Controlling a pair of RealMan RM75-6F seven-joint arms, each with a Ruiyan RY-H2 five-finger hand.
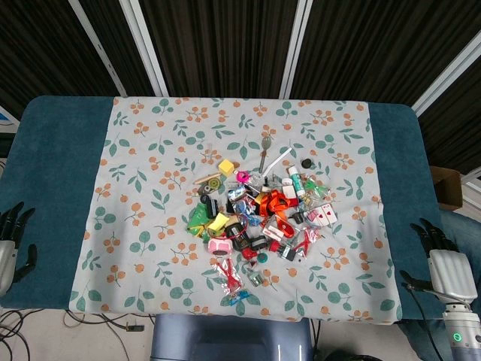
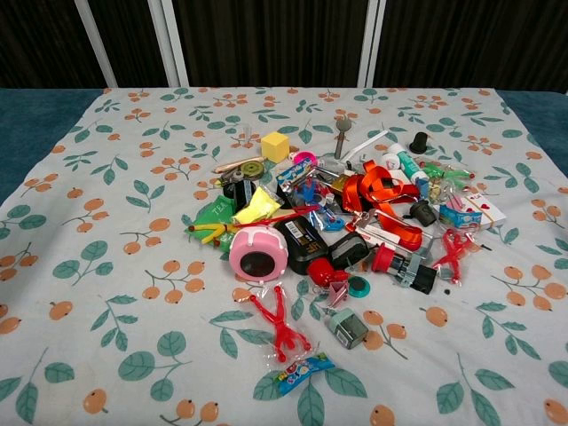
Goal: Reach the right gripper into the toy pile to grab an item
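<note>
Covering the middle of the table (image 1: pixel 60 128) is a floral cloth (image 1: pixel 150 150), and on it, slightly right of centre, lies the toy pile (image 1: pixel 259 214), a loose heap with no tray, box or other container around it. Items within the heap lie directly on the cloth or on one another: a yellow cube (image 2: pixel 275 145) at the far left edge, a pink round case (image 2: pixel 258 254) with a dark opening at the near left, an orange ribbon (image 2: pixel 382 191) tangled across the middle, a red stick figure (image 2: pixel 282 328) in clear wrap at the near edge, and a spoon (image 2: pixel 342 133) at the far side. The chest view shows the pile close up and no arm or hand at all. The head view alone shows both hands; both views show the blue table margins beyond the cloth. The right hand (image 1: pixel 446 256) sits at the near right corner, over the blue margin, back upward, dark fingers (image 1: pixel 425 232) spread and pointing away, holding nothing, well apart from the pile. The left hand (image 1: pixel 11 241) sits at the near left edge, partly cut off by the frame, fingers apart and empty, likewise well apart from the pile.
</note>
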